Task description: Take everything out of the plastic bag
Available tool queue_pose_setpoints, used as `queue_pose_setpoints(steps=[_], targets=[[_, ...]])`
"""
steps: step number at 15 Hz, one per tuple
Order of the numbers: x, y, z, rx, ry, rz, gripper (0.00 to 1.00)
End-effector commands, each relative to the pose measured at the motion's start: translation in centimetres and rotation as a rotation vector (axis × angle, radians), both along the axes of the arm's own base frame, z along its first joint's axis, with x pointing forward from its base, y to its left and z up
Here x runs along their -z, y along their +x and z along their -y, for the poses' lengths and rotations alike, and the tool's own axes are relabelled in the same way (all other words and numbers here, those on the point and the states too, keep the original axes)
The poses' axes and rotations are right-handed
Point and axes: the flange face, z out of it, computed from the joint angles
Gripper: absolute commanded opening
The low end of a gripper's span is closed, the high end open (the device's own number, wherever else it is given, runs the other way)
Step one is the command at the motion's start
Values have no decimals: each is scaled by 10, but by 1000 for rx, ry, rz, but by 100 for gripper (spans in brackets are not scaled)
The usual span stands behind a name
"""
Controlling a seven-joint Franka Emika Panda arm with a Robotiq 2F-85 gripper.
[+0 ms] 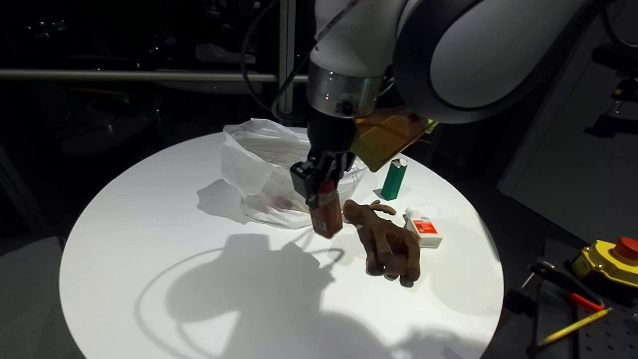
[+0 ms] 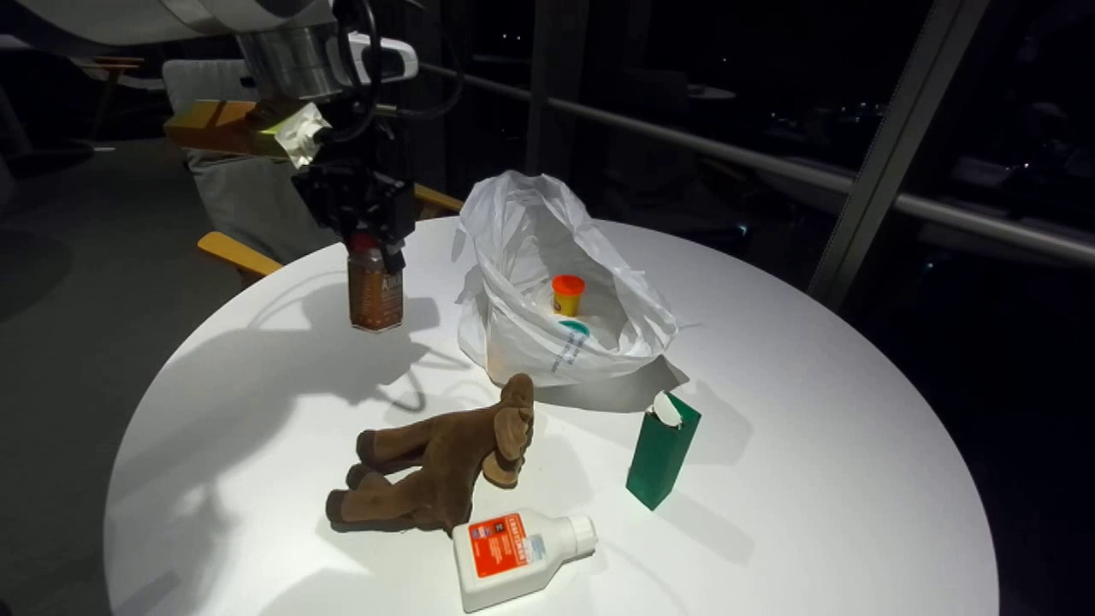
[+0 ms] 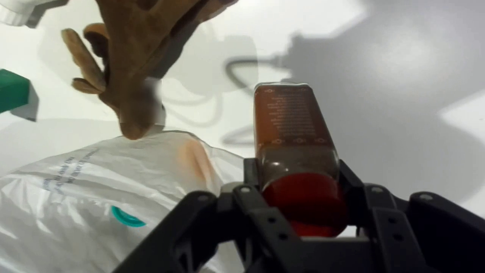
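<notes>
One thin, whitish, translucent plastic film bag (image 2: 526, 342), wrinkled: stands with its mouth spread, upper middle of the frame in an exterior view, on a round white table (image 2: 821, 445).

Contents visible to you: one small yellow tub with an orange lid (image 2: 568, 295) and, just below it in the frame, one round teal lid (image 2: 575, 327); what sits under the teal is hidden by film.

One clear jar with a red cap and red-brown filling (image 2: 375, 295): hangs above the tabletop, left of the bag in that frame. Your gripper (image 3: 299, 174) has it, the black fingers (image 3: 250, 172) pressed to opposite sides near the cap, as you see right of centre in the wrist view.

One four-legged brown plush toy (image 2: 453, 453): lies lower left of centre, head toward the bag; you cannot tell whether they touch.

One white plastic bottle with a red label (image 2: 513, 552): lies flat, bottom middle, just beside the toy.

One tall, angular green container with a whitish top (image 2: 660, 453): stands on the table, lower right of centre.
</notes>
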Motion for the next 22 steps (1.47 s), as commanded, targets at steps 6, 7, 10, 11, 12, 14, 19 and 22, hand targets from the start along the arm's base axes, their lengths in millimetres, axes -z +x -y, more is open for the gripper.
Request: queue_pose_setpoints(steps=[6,7,10,11,12,14,19,22], targets=[[25,39,-79,-113,136,103,24],[30,41,-84,-126,139,121,24],[46,44,-94,-151,145,146,24],[50,44,-97,-160,146,159,24],[54,44,-98,-167,144,171,24],[62,43,-100,-188,140,203,24],[82,38,-102,-230,106,225,24],[91,36,-102,-239,90,222,24]])
